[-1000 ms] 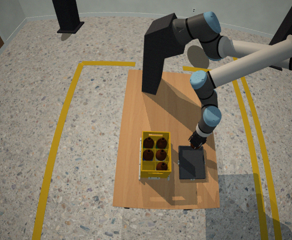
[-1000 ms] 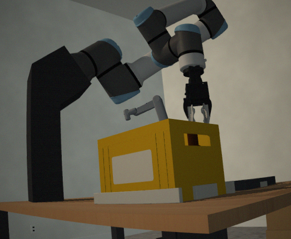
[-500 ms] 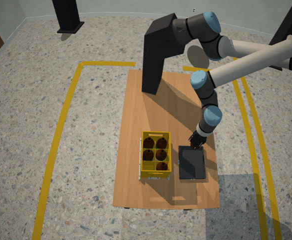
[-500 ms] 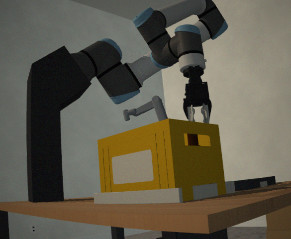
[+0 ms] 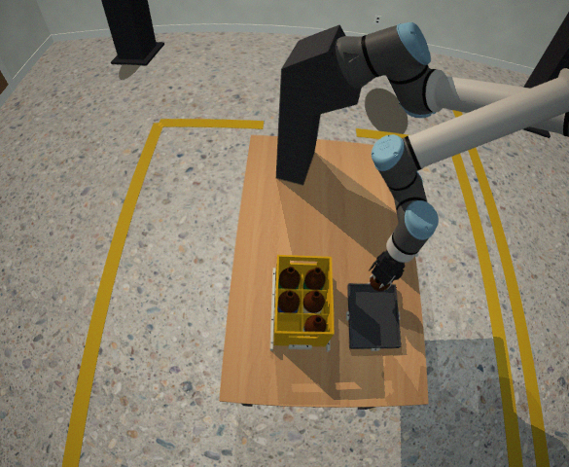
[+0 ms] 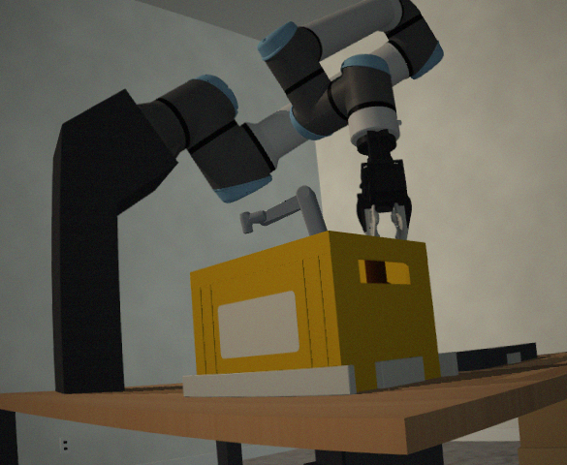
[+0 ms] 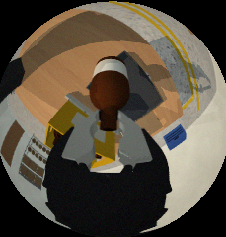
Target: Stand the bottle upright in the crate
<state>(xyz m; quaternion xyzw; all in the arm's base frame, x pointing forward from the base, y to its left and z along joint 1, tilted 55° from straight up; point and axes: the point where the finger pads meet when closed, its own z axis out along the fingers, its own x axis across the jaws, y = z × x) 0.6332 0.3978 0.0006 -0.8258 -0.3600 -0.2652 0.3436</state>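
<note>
My gripper [image 5: 380, 281] [image 6: 387, 232] [image 7: 109, 111] is shut on the neck of a brown bottle [image 5: 376, 283] [image 7: 110, 93] with a white band. It holds the bottle above the far edge of the dark tray [image 5: 373, 343] [image 6: 488, 356] [image 7: 148, 84]. The bottle's body points away from the gripper; its exact tilt is hard to tell. In the exterior view the crate hides it. The yellow crate [image 5: 302, 339] [image 6: 383, 323] [image 7: 67, 115] stands left of the tray in the top view. Brown bottles stand in all its compartments but the near left one, which is empty.
Low pale strips [image 5: 272, 311] [image 6: 268, 382] lie along the crate's base. The arm's black pedestal [image 5: 298, 115] [image 6: 87, 280] stands at the far end of the wooden table [image 5: 259, 211] [image 6: 223, 415]. The exterior view shows a small grey arm [image 6: 311, 210] behind the crate.
</note>
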